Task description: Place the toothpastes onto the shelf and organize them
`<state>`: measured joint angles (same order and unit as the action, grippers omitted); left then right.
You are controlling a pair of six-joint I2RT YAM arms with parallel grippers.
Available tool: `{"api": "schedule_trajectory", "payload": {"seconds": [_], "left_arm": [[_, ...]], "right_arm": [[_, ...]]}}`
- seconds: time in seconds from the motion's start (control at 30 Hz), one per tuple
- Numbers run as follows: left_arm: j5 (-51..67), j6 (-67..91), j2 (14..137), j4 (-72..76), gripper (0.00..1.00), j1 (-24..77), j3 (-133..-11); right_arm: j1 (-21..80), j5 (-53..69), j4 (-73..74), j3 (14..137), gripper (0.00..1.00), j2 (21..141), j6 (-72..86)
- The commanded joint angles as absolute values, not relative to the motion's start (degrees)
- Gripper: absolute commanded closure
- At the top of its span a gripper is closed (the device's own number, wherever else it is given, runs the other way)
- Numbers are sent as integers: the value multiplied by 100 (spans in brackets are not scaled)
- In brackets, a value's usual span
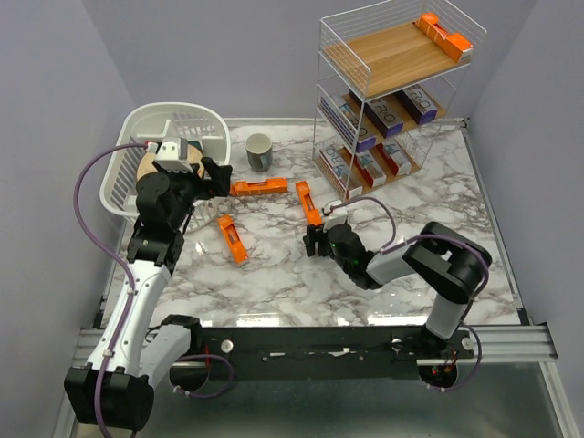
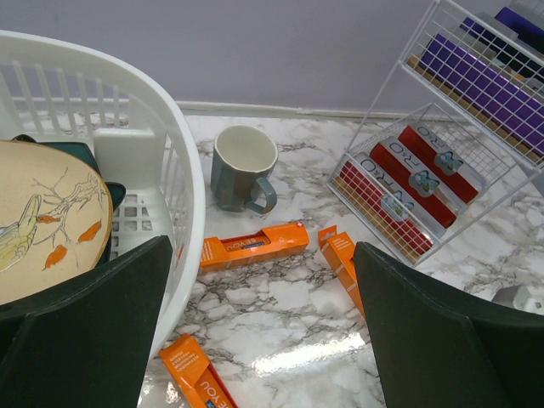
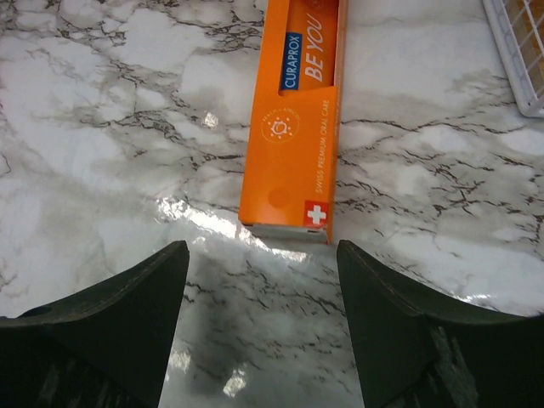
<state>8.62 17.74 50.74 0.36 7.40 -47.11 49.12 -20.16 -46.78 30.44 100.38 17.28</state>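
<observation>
Three orange toothpaste boxes lie on the marble table: one by the mug, one in the middle, one nearer the left arm. The white wire shelf stands at the back right. It holds orange boxes on top, silver-purple boxes in the middle and white-red boxes at the bottom. My right gripper is open, low over the table, just short of the near end of the middle orange box. My left gripper is open and empty above the basket's edge, over the orange box by the mug.
A white plastic dish basket with a patterned plate stands at the back left. A grey mug stands between the basket and the shelf. The shelf's foot is at the right wrist view's top right.
</observation>
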Motion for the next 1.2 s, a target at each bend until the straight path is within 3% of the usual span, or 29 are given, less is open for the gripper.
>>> {"api": "schedule_trajectory", "payload": {"seconds": [0.0, 0.13, 0.23, 0.7, 0.93, 1.17], "left_arm": [[1221, 2013, 5124, 290, 1, 554, -4676], [1266, 2092, 5133, 334, 1, 466, -4650], [1327, 2136, 5168, 360, 1, 440, -4649], [1433, 2206, 5238, 369, 1, 396, -4649], [1441, 2215, 5256, 360, 1, 378, -4649], [1459, 2206, 5256, 360, 1, 369, -4649]], "right_arm": [[5036, -2496, -4878, 3506, 23, 10642, 1617], [5080, -2733, -4808, 3744, 26, 10924, 1705], [5133, -2882, -4878, 3788, 35, 10977, 1609], [5159, -3445, -4597, 3911, 49, 11013, 1705], [5528, -3191, -4351, 3516, 63, 10486, 1731], [6020, -2909, -3491, 3147, 64, 9476, 1863]]}}
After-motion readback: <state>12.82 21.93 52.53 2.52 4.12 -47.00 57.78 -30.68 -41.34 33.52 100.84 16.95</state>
